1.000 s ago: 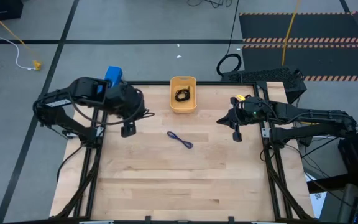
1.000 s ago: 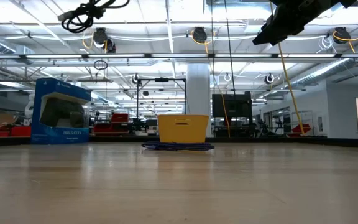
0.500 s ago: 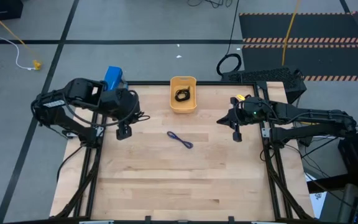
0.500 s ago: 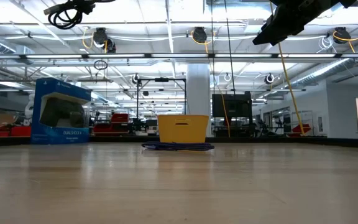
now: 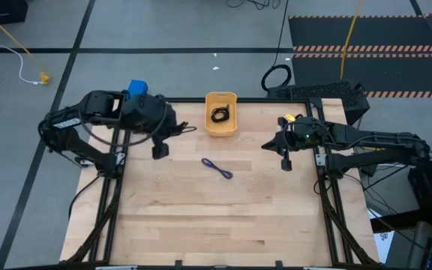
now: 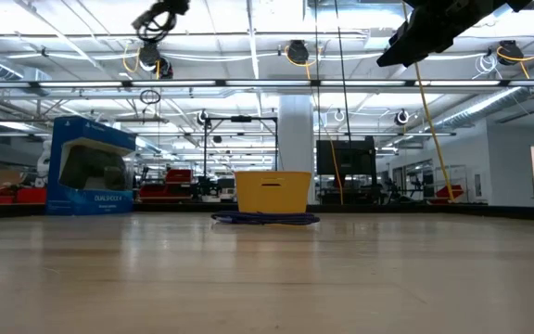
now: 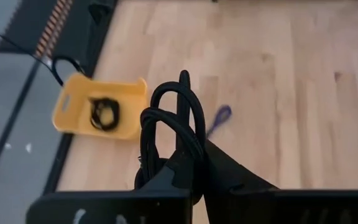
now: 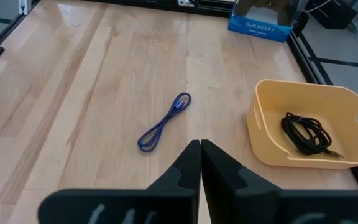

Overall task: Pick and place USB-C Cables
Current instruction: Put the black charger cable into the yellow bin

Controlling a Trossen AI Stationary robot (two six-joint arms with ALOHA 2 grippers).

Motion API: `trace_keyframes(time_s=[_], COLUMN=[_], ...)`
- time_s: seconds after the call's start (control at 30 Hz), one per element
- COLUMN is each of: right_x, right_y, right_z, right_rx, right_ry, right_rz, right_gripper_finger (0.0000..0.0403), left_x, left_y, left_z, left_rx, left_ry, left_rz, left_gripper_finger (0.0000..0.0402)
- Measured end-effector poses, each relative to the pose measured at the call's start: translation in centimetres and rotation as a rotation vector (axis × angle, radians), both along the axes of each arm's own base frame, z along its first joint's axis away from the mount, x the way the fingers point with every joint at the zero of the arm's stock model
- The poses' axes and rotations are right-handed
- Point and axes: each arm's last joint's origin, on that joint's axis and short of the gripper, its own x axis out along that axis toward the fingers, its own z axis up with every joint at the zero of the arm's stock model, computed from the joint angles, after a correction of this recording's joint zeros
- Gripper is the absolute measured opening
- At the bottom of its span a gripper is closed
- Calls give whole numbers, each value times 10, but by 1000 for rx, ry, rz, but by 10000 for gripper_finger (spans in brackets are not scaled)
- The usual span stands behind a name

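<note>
A black USB-C cable bundle [image 7: 171, 121] is in my left gripper [image 7: 188, 163], which is shut on it above the table's far-left part [image 5: 160, 149], left of the orange tray [image 5: 220, 114]. In the low view the bundle [image 6: 160, 16] hangs high above the table. A second black cable [image 5: 220, 115] lies coiled inside the tray. The blue-purple cable [image 5: 217, 169] lies flat on the wood, near side of the tray. My right gripper [image 5: 285, 161] hovers shut over the table's right part, touching nothing. My left gripper pinches the black cable bundle between its two fingers, several strands together [image 7: 180, 142]. The loops [image 7: 166, 102] stick out past the fingertips. The bundle is lifted clear of the table. Which end of the bundle the fingers have is hidden by the fingers themselves.
A blue box [image 5: 136, 90] stands at the far-left table edge behind my left arm. A thick black cord ring [image 5: 277, 77] lies on the floor beyond the far edge. Bare wood [image 5: 216, 217] fills the near half of the table.
My left gripper, carrying the black cable bundle, first swung a little toward the table's left edge, then back rightward toward the orange tray, turning as it went. The bundle stayed lifted.
</note>
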Motion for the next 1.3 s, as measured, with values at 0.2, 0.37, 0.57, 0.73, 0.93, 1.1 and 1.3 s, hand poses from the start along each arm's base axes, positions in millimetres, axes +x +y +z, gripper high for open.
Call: trace_keyframes(time_s=[0.2,0.37,0.57,0.73,0.93,1.1,1.3], right_x=[0,0,-1,-1,-2,-4,-4], right_y=[0,0,0,0,0,1,1], right_z=[0,0,-2,-2,-3,-6,-6], right_rx=[-23,-27,-21,-6,4,9,15], right_ry=[1,1,19,17,39,71,72], right_rz=[14,17,15,5,1,1,-3], right_gripper_finger=[4,4,4,4,4,4,4], left_x=[24,57,98,123,146,156,164], left_y=[24,49,83,112,149,180,197], left_z=[-9,-30,-57,-84,-113,-128,-144], left_rx=[58,81,107,112,71,-32,-125], left_ry=[9,56,52,72,29,-70,-131], left_rz=[21,7,-18,-1,128,316,450], left_gripper_finger=[25,16,15,25,10,29,10])
